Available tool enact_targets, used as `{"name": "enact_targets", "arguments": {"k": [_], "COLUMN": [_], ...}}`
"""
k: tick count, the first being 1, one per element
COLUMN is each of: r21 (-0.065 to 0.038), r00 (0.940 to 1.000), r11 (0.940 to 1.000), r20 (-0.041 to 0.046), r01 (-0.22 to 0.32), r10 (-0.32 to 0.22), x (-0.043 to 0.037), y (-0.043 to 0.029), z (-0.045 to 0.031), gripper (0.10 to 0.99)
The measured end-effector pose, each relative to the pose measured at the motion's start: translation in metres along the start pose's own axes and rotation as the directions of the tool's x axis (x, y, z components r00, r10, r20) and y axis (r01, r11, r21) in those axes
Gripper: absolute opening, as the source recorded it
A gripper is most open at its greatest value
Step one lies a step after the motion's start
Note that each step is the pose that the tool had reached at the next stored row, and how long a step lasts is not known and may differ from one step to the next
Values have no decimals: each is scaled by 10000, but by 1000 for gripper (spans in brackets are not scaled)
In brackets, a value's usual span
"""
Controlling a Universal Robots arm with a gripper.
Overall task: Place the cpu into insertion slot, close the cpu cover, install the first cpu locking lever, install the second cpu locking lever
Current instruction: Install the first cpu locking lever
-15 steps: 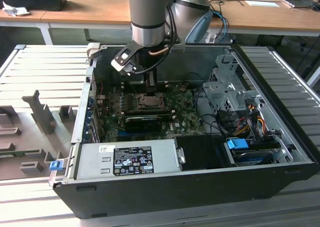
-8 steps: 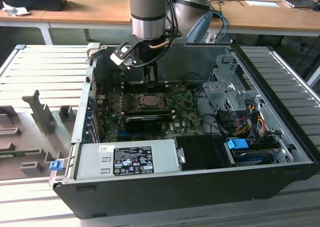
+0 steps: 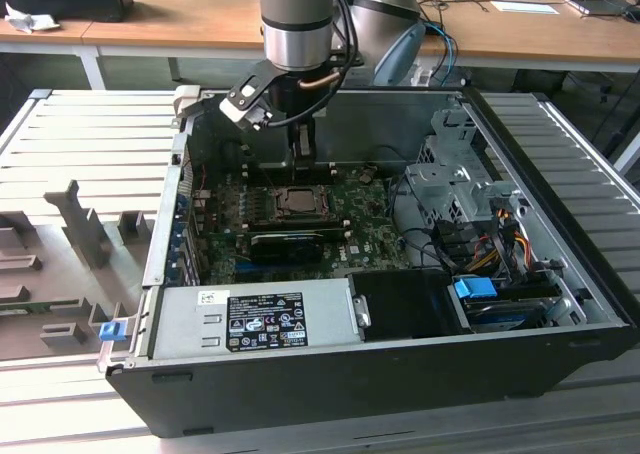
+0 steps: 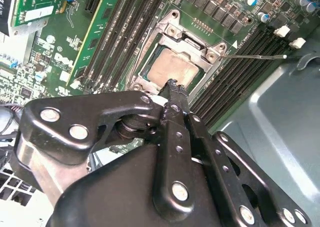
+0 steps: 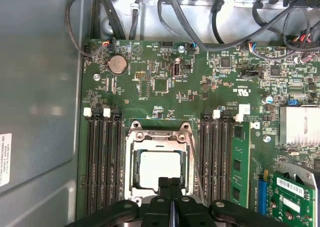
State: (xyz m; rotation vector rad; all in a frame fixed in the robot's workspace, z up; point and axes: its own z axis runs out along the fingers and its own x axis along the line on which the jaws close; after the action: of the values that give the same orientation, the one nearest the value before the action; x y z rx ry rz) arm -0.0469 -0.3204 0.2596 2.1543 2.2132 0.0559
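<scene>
Open PC case (image 3: 350, 386), labelled PSU (image 3: 250, 319), cpu (image 5: 159, 168) in insertion slot (image 5: 134, 163), pincer (image 5: 170, 183) closed, empty, over cpu

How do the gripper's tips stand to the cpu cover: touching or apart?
Cannot tell. In both wrist views the shut tips of the gripper overlap one edge of the cpu cover, hiding any contact or gap beneath them.
</scene>
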Motion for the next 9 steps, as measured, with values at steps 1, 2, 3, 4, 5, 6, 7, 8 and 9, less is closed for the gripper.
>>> {"name": "enact_targets", "arguments": {"k": [1, 2, 3, 4, 5, 6, 7, 8, 9], "r21": [1, 10, 14, 21, 21, 18, 16, 15, 14], "r00": [10000, 10000, 10000, 10000, 9996, 9989, 9981, 9976, 9972], "r11": [10000, 10000, 10000, 10000, 9996, 9989, 9981, 9976, 9972], "r20": [0, -2, -2, -3, -9, -18, -25, -29, -33], "r01": [0, -2, -2, 65, 270, 479, 616, 685, 749], "r10": [0, 2, 2, -65, -270, -479, -616, -685, -749], "x": [0, 0, 0, 0, 0, 0, 0, 0, 0], "y": [0, 0, 0, 0, 0, 0, 0, 0, 0], "z": [-5, -7, -8, -8, -8, -8, -8, -8, -8], "gripper": [106, 106, 106, 106, 106, 106, 106, 106, 106]}}
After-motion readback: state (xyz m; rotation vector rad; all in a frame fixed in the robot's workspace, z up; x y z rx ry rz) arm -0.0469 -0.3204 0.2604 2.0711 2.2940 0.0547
